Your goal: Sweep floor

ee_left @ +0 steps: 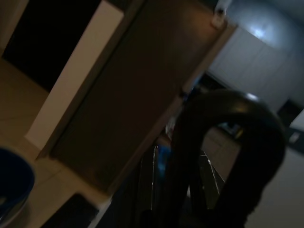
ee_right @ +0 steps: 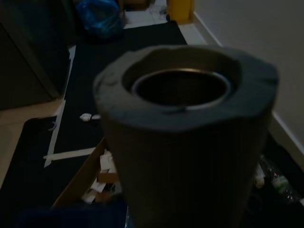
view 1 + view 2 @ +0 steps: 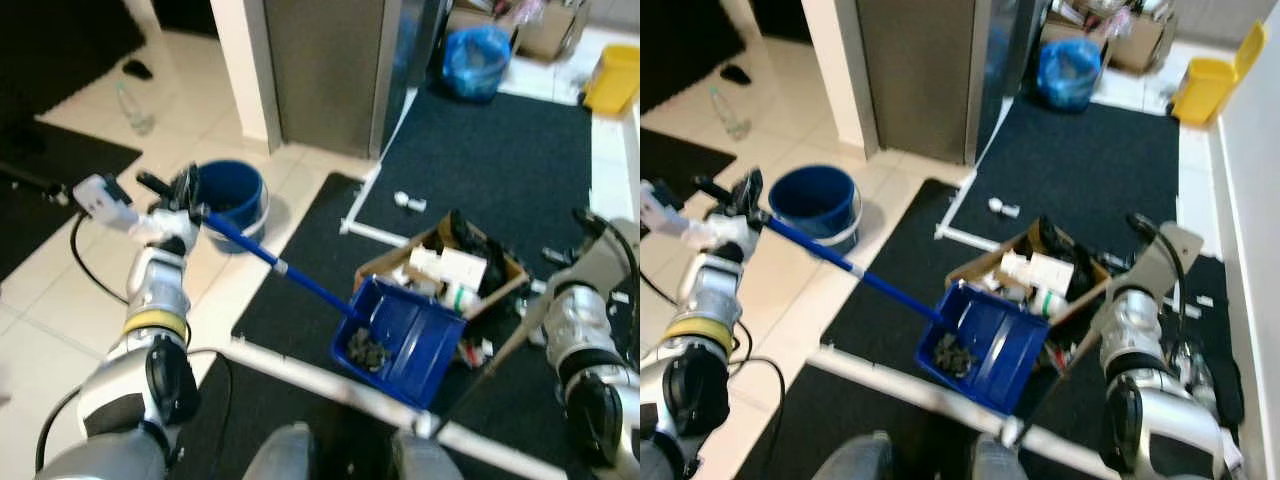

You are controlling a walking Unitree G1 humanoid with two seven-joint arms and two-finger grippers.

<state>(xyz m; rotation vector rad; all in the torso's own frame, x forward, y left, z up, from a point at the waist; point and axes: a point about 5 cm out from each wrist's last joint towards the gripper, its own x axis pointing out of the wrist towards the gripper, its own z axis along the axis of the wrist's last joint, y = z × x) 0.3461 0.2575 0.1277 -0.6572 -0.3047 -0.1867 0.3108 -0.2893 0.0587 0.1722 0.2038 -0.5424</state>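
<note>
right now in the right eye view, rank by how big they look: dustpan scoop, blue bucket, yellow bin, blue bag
1. dustpan scoop
2. blue bucket
3. yellow bin
4. blue bag

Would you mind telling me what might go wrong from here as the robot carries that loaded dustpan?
1. The blue dustpan holds dark debris near its low end; tilting it further could spill the debris onto the black mat.
2. The left gripper grips the long handle at its far end, so the pan may swing.
3. The pan sits close to the cardboard box and could knock it.
</note>
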